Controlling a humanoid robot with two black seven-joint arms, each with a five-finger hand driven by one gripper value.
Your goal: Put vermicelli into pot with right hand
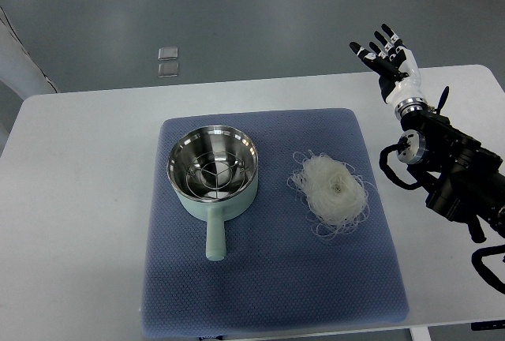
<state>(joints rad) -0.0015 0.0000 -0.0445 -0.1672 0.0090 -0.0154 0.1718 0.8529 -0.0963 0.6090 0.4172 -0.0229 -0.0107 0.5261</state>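
From the top view I see a white table (87,199) on grey floor (237,17), with a blue mat (268,278) on it. The vermicelli (331,191) lies on the mat, right of the pot (213,169). My right hand (384,53) is raised, fingers spread and empty.

White vermicelli (331,191) nest lies right of mint pot (213,172).

Right arm (461,175) cut off by right edge; mat (272,278) front edge just inside frame.
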